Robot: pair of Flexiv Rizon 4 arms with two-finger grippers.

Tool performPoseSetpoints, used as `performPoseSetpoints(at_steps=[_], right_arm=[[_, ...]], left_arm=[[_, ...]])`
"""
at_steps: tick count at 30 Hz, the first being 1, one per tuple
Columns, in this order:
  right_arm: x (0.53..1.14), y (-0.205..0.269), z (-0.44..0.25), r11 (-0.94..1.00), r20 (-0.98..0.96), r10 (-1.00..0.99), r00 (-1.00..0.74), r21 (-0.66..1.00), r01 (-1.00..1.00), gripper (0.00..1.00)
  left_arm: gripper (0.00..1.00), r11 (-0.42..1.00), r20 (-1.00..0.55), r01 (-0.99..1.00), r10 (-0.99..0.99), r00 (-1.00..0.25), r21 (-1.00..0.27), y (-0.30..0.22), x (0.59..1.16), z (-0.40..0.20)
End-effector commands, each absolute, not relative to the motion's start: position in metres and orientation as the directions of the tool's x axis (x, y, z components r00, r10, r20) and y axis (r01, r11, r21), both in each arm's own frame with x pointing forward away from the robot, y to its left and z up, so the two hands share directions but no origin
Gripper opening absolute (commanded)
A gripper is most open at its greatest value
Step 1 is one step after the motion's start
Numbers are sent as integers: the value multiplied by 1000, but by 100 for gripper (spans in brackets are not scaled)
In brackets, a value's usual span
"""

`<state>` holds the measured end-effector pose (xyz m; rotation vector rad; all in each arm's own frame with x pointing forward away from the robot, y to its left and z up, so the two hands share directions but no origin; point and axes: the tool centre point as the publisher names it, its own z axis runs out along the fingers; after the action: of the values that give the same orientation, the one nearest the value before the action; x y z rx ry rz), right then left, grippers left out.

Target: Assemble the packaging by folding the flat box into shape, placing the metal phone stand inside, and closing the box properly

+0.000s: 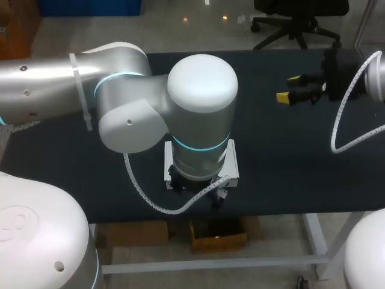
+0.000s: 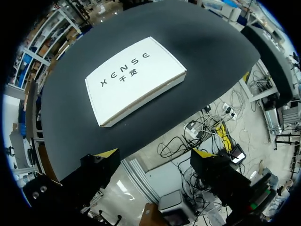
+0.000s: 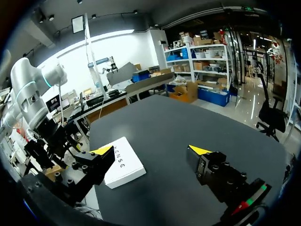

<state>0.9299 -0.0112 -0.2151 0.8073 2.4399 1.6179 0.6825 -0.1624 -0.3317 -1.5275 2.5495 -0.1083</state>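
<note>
Our left arm (image 1: 180, 102) is closest to us, and it hangs right over the middle of the surface (image 1: 289, 156). Under it lies the white box (image 2: 136, 77), flat and with its lid down, near the 6 o'clock edge of the surface. The left pincer (image 2: 154, 153) hovers above the box, spread wide and holding nothing. The right pincer (image 1: 289, 88) sits at about 2 o'clock from the box, well apart from it. It is spread wide too, with nothing in it. We cannot see the metal phone stand anywhere.

We think the box is light, thin card. It should be a bit stiff, but a hard squeeze could dent it. Its top looks smooth, so it may slide. We would take it by its two long sides, or lift the lid at its front edge.
</note>
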Motion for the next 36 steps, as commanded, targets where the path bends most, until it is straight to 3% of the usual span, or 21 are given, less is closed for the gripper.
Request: performPoseSetpoints(at_steps=[1,36], right_arm=[[943,-12,-220,284,169,443,-880,905,317,100],[965,-17,-224,295,42,423,-905,938,181,100]], left_arm=[[100,413,-114,-905,-908,-402,-97,-183,686,-350],[100,214,-51,-975,-976,-210,-65,-198,709,-391]])
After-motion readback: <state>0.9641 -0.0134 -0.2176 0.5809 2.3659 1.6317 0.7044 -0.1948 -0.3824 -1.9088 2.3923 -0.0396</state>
